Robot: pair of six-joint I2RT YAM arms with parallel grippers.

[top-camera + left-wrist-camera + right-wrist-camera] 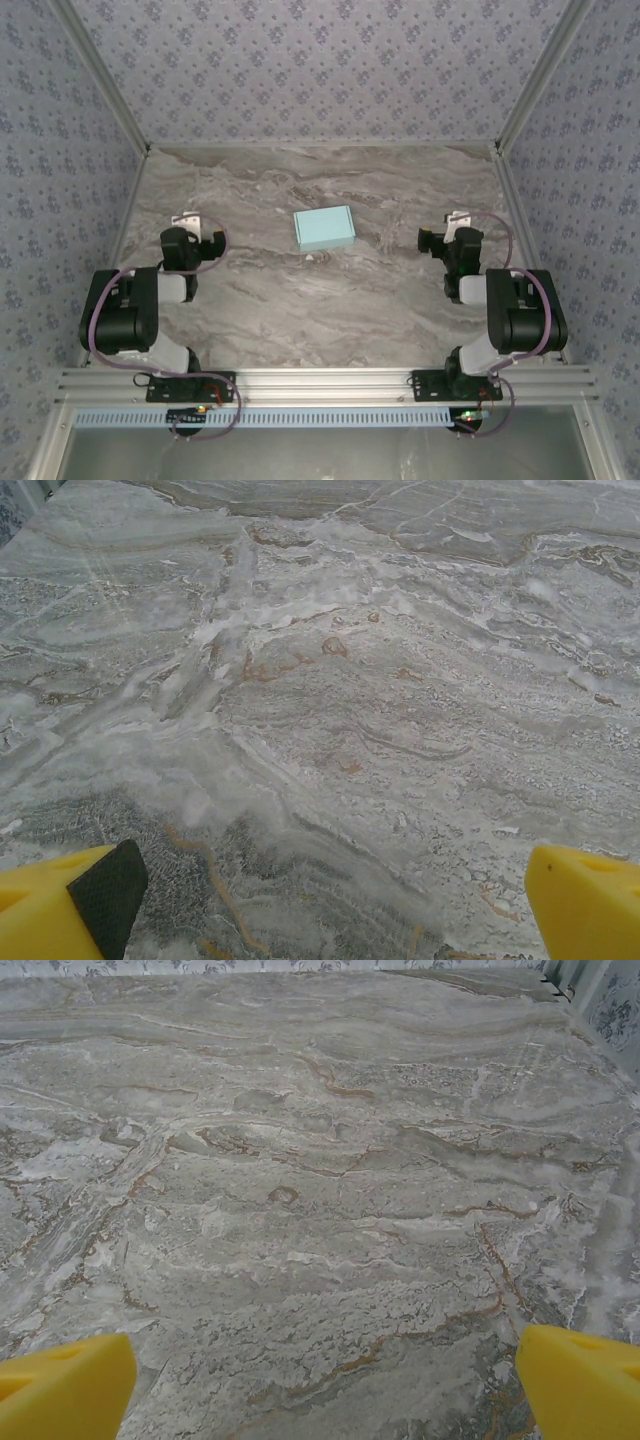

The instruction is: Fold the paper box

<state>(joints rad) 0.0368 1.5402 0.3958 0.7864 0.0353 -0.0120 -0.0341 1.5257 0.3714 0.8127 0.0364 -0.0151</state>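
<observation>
The box lies on the table, tilted slightly out of square. From above it reads as one closed, pale blue rectangle with no flap sticking out. It is too small to tell whether it is a finished box or card lying flat.

The left gripper hangs well to the left of the box, and the right gripper well to its right. Both sit a little nearer the bases than the box does. Each has its jaws spread wide with nothing between them. Under each wrist there is bare marble, so neither is touching the box.

My judgement is that no folding step is in hand right now. Both arms are parked clear of the box, which fits either the start of the work or its end.

If folding remains, the next move calls for both arms to reach inward to the box. One would pin an edge while the other gets a fingertip under a flap. Thin card on smooth stone will likely slide, so the pinning matters.
</observation>
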